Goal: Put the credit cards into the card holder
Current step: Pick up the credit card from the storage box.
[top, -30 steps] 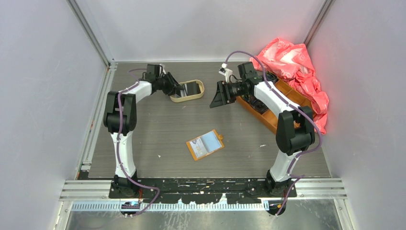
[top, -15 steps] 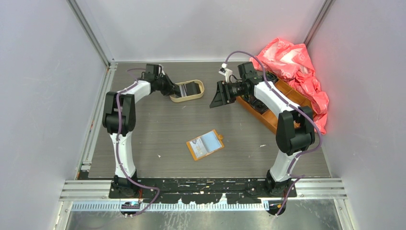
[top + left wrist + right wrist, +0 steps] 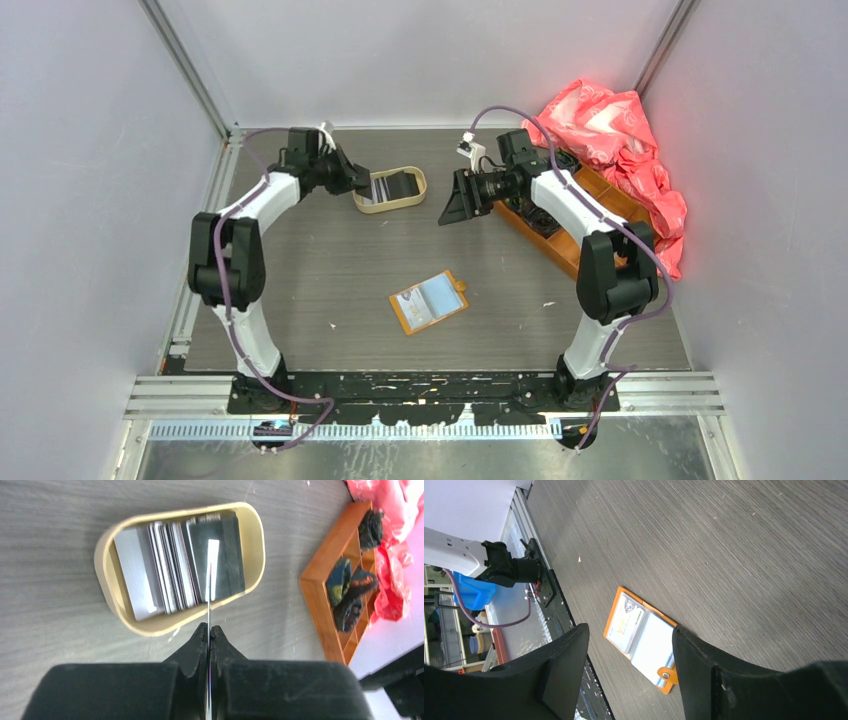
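Left gripper (image 3: 207, 630): jaws were pinched fully together on a thin held card (image 3: 208, 602). The left wrist camera saw it edge-on, as a line running straight out from the fingertips. Couldn't tell its colour from that angle.

The rest of the credit cards (image 3: 170, 575) sat in the oval tan tray (image 3: 107, 580), directly ahead of the left jaws and below the held card's far end. They were fanned out: a pale one on the jaws' left, striped ones in the middle, a black one on the right. Whether the held card's tip touched the black one was unclear.

Right gripper (image 3: 630, 631): jaws stood wide apart with nothing between the pads, up off the table (image 3: 330, 260).

The card holder (image 3: 641, 640) lay open and flat on the table, well apart from both grippers. In the right wrist view it was framed in the gap between the right jaws, far beyond the tips. One printed card was in its pocket on the left-jaw side, and the snap tab pointed toward the right jaw.

The orange compartment box (image 3: 545, 240) was behind the right gripper, under that arm, and the pink bag (image 3: 610, 130) beyond it.
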`<state>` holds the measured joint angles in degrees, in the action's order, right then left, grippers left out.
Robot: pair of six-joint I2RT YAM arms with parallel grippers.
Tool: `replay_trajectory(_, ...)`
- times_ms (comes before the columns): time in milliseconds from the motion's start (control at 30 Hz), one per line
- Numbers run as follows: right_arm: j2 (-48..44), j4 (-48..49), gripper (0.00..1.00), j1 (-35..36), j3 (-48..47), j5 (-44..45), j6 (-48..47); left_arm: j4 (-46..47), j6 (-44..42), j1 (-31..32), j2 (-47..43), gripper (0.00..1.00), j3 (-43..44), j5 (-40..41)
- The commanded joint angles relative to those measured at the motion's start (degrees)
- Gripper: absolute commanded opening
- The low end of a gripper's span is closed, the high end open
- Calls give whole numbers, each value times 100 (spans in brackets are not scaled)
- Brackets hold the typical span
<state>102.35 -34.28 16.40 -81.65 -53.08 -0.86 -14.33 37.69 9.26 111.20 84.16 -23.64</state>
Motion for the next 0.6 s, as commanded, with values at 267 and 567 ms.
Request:
replay_trajectory(267,-1785,1850,68,122,1663,-1156,-433,4808,225,677,-3292,0,-3932,-1001)
replay_trajectory(567,-2562,2439,69,597,2669,-1662,-522,7123,201,2310,-5157,0,-6460,217)
